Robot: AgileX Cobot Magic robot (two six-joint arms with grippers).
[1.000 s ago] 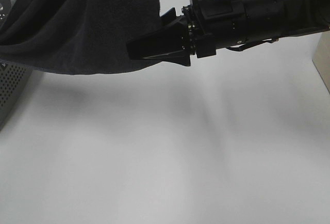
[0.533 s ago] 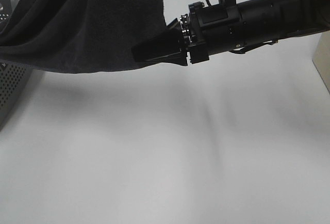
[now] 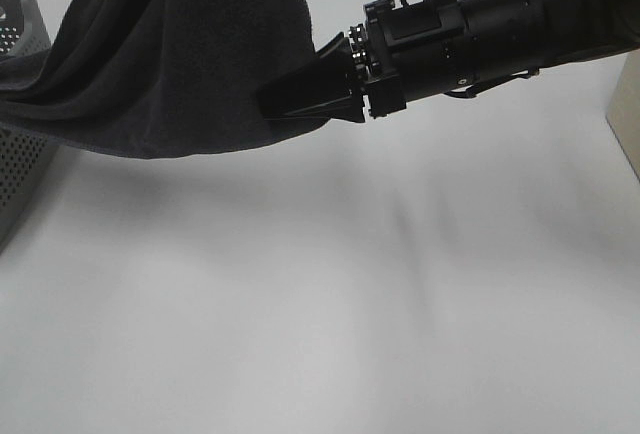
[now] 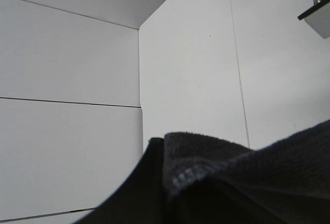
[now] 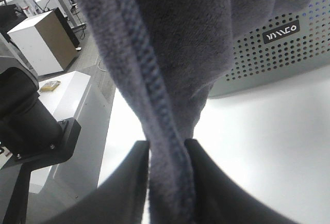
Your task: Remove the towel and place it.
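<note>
Above the white table (image 3: 350,304), bare of cloth, the towel (image 3: 170,64) hangs in the air over the far left corner with its lower hem clear of the surface. We cannot tell whether its left end rests on the grey perforated basket (image 3: 18,169) at the table's left edge, so we judge the lifting nearly done and the placing not yet begun. Our right gripper (image 3: 300,104) is clamped on the towel's hemmed edge, and our left gripper (image 4: 160,182) is closed with a fold of towel bunched at it, apparently held.
</note>
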